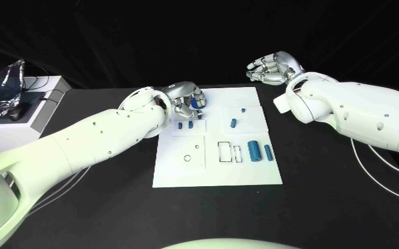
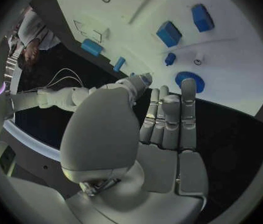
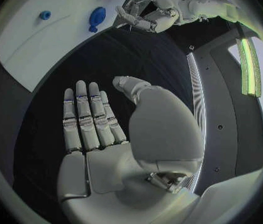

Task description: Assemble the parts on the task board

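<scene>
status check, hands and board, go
Left hand part open, hovering over task board far-left corner by a round blue part. Right hand open, off board over the table. Nothing blocking.

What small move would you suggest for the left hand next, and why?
Probably lower the left hand onto the round blue part just past its fingertips: the hand holds nothing, its fingers are half curled and close together, and it hangs over the task board's far left corner. The right hand waits off the board.
</scene>
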Available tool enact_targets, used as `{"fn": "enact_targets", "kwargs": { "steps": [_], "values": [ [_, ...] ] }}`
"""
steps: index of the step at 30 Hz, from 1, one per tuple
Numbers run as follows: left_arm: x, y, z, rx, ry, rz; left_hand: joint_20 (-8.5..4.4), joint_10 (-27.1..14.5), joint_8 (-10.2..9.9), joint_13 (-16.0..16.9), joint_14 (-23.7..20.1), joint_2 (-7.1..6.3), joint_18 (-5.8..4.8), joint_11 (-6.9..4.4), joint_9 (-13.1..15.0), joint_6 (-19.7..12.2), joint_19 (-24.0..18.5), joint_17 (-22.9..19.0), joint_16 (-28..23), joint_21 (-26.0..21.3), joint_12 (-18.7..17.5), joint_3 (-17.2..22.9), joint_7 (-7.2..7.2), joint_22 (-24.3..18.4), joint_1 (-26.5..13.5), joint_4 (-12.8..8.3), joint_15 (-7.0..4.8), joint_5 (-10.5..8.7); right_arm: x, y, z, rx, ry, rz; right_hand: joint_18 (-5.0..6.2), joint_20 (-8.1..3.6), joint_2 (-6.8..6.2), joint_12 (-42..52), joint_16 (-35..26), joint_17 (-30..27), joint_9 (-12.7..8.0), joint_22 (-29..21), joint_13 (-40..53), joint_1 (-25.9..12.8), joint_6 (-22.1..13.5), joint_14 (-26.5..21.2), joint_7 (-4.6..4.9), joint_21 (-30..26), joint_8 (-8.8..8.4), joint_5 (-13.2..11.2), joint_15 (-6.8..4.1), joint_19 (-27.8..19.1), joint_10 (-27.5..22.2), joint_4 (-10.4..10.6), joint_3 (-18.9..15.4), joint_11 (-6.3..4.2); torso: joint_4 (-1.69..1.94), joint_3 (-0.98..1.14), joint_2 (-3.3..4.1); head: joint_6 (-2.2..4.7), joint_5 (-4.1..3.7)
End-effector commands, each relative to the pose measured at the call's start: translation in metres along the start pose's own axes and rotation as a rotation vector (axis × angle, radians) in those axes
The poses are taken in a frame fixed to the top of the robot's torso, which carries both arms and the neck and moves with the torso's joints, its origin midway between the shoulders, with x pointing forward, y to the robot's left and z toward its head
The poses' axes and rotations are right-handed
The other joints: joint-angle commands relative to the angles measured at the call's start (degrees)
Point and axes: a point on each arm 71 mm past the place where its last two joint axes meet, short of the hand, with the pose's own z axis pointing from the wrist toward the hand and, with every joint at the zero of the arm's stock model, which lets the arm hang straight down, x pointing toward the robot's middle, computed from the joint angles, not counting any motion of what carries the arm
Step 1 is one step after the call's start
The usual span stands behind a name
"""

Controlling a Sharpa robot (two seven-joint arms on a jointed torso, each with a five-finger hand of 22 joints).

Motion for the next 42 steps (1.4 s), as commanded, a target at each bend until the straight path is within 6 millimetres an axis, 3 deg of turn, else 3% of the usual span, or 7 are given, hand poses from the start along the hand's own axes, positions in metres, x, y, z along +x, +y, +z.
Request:
{"fn": "enact_targets", "kwargs": {
  "steps": [1,7,13,28,42],
  "values": [
    [0.005,-0.003,0.003,0.008,0.052,0.059,0.05,-0.3,-0.5,-0.3,0.0,0.15,0.07,0.17,-0.3,0.5,0.0,-0.4,0.3,0.1,-0.5,0.3,0.16,0.0,-0.3,-0.4,-0.04,-0.05,0.002,0.003,0.000,-0.026,0.006,-0.010,0.50,-0.29,0.01,0.0,-0.2,-0.1,0.1,-0.1,-0.1,0.6,0.4,0.2,-0.02,0.1,-0.06,0.1,0.11,0.2,-0.4,-0.2,0.1,0.09,-0.02,0.00,0.00,0.14,-0.01],
    [0.009,-0.001,0.007,-0.003,0.067,0.064,0.20,-0.5,-1.0,-1.0,-0.1,-0.09,-0.06,0.38,-0.8,0.6,0.4,-0.6,0.9,0.8,-1.5,0.6,0.63,0.8,-0.9,-0.6,0.14,-0.11,0.002,0.003,0.000,-0.026,0.007,-0.009,0.50,-0.29,-0.06,0.0,-0.3,-0.1,0.1,-0.1,-0.1,0.5,0.4,0.2,0.04,0.1,-0.10,0.1,0.13,0.2,-0.5,-0.2,0.1,0.14,-0.17,0.06,0.05,0.03,-0.07],
    [0.013,0.001,0.009,-0.022,0.096,0.064,0.34,-0.7,-1.4,-1.4,-0.1,-0.17,-0.17,0.52,-1.1,0.6,0.7,-0.6,1.3,1.4,-2.2,0.5,0.78,1.5,-1.3,-0.6,0.28,-0.14,0.002,0.003,-0.001,-0.026,0.008,-0.009,0.49,-0.29,-0.09,0.0,-0.3,-0.1,0.1,-0.1,0.0,0.5,0.4,0.2,0.07,0.1,-0.12,0.1,0.14,0.3,-0.5,-0.2,0.1,0.17,0.06,0.04,0.00,-0.16,-0.31],
    [0.017,0.007,0.010,-0.059,0.128,0.066,0.44,-0.5,-1.8,-1.9,0.0,-0.14,-0.30,0.59,-1.5,0.6,1.2,-0.6,1.9,2.1,-2.8,0.5,1.14,2.4,-1.5,-0.8,0.36,-0.14,0.002,0.004,-0.002,-0.027,0.007,-0.008,0.49,-0.29,-0.09,0.0,-0.3,-0.1,0.1,-0.1,0.0,0.5,0.4,0.2,0.07,0.1,-0.12,0.1,0.14,0.3,-0.5,-0.2,0.1,0.17,0.10,-0.01,-0.05,-0.40,-0.54],
    [0.016,0.009,0.011,-0.071,0.108,0.061,0.50,0.7,-2.3,-2.7,0.6,0.74,-0.54,0.65,-2.2,1.5,2.2,-0.3,3.2,3.8,-4.0,2.1,1.40,4.2,-0.8,-1.7,0.40,-0.11,0.002,0.006,-0.002,-0.032,0.011,-0.006,0.48,-0.28,-0.11,0.0,-0.3,-0.1,0.0,-0.2,0.0,0.4,0.4,0.2,0.11,0.1,-0.15,0.2,0.16,0.3,-0.5,-0.1,0.0,0.19,0.02,-0.01,0.15,-0.62,-0.62]
  ]
}}
